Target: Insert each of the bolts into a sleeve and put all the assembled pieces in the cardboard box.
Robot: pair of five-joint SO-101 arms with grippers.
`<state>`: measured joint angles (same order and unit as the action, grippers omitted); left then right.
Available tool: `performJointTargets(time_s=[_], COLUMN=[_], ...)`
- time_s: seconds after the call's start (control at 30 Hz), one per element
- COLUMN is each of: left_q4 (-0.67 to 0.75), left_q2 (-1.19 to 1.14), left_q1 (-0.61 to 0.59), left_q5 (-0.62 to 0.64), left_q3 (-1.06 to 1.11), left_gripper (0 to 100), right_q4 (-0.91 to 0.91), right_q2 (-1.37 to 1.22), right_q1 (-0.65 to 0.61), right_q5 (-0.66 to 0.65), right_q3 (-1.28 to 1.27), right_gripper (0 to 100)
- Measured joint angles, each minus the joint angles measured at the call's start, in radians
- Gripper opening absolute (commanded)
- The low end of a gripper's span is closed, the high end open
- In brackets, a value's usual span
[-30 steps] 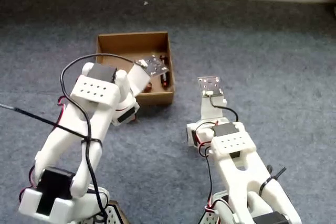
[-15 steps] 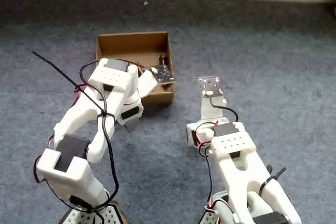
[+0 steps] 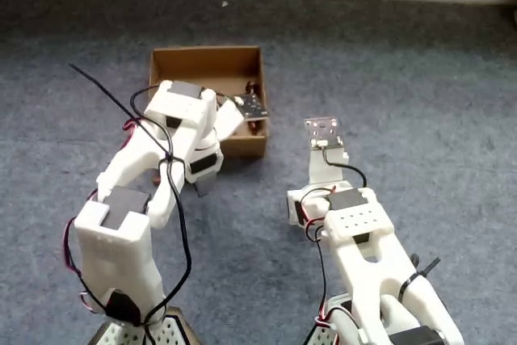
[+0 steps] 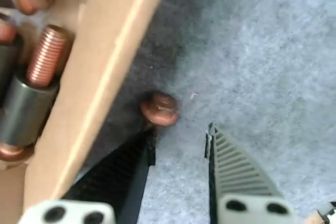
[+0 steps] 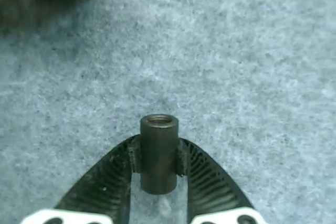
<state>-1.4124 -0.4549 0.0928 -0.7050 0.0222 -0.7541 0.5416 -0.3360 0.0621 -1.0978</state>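
Here, right pincer clamps a dark sleeve; left pincer gapes beside a bolt.

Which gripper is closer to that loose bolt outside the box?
Left. The left gripper is right at the bolt; the right gripper sits away, holding a sleeve.

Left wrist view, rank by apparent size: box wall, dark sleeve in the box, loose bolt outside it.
1. box wall
2. dark sleeve, partly cut off at the picture's edge
3. loose bolt, mostly its head showing
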Motion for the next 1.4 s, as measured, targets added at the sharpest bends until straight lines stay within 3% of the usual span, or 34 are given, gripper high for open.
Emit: performJointTargets(time_s=[0.7,1.03,1.27,1.4], left_q4=[0.011,0.103,0.084,0.044], left_q2=[0.000,0.014,0.037,0.100], left_q1=[-0.021,-0.021,-0.005,0.028], left_q5=[0.000,-0.002,0.000,0.064], left_q3=[-0.034,0.084,0.095,0.107], left_gripper=[19,0,1,1], right_q4=[0.000,0.000,0.000,0.000], right_q2=[0.000,0.000,0.000,0.000], right_q1=[0.000,0.000,0.000,0.000], right_q5=[0.000,0.000,0.000,0.000], right_q3=[0.000,0.000,0.000,0.000], right_gripper=[0.5,0.5,0.5,0.5])
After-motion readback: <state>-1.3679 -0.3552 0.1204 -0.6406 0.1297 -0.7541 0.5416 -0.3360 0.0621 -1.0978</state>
